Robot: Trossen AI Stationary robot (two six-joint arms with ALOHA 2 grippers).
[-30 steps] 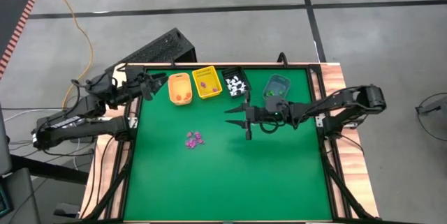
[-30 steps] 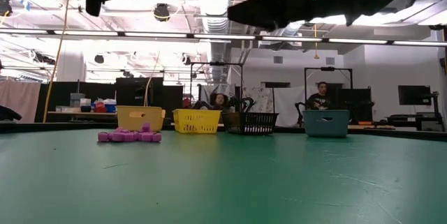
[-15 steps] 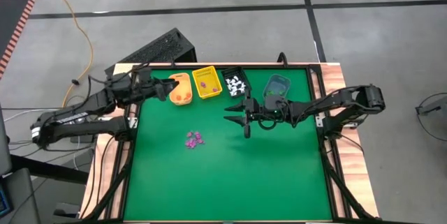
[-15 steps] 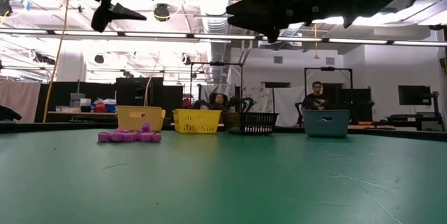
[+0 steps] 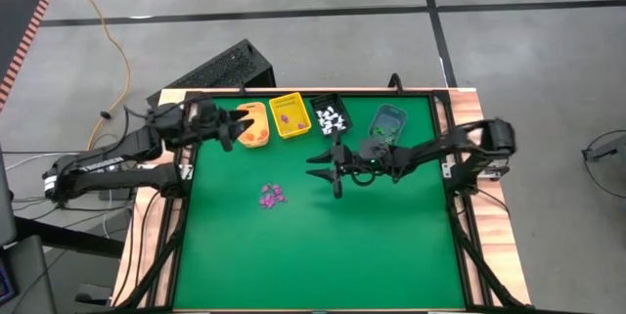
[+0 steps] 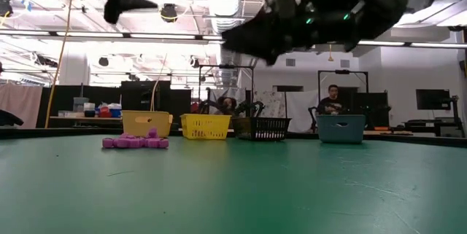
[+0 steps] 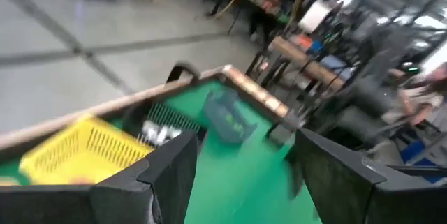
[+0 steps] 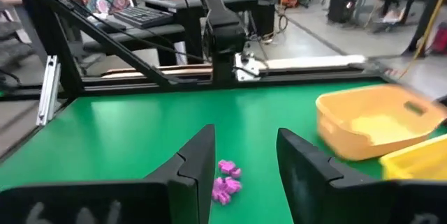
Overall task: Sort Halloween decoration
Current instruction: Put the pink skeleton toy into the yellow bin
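I am holding my right tool (image 5: 327,169) spread open and empty above the green surface (image 5: 323,246), just beside the small heap of purple Halloween decoration (image 5: 272,195) lying loose mid-surface. My wrist camera is showing that purple heap (image 8: 225,181) framed between my two fingers, so I judge the step in hand is the approach for a pick. My left tool (image 5: 233,128), also open and empty, is hanging over the orange bin (image 5: 252,124) (white pieces are lying in the black bin (image 5: 331,116), beside the yellow bin (image 5: 290,115) and the blue-grey bin (image 5: 387,121)). Next I am needing to drop, straddle one trinket and pinch.
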